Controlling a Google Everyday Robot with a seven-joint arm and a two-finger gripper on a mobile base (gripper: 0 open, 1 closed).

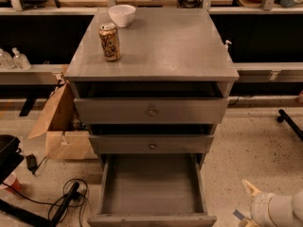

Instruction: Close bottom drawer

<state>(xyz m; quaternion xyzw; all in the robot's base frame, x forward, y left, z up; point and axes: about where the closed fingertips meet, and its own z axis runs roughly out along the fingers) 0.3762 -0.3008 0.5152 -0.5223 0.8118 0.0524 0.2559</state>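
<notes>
The bottom drawer (151,186) of the grey cabinet (151,46) is pulled far out, showing its plain grey empty interior; its front edge (151,220) sits at the lower border of the camera view and its knob is hidden. The two drawers above, the top drawer (151,111) and the middle drawer (151,144), stand slightly ajar. My gripper (249,193) is at the lower right corner, to the right of the open drawer and apart from it, with only a pale tip and the white wrist (277,211) showing.
A drink can (109,41) and a white bowl (121,14) stand on the cabinet top. An open cardboard box (59,126) sits on the floor at the left, with cables (66,200) and a dark object (7,155) near it. Benches run behind.
</notes>
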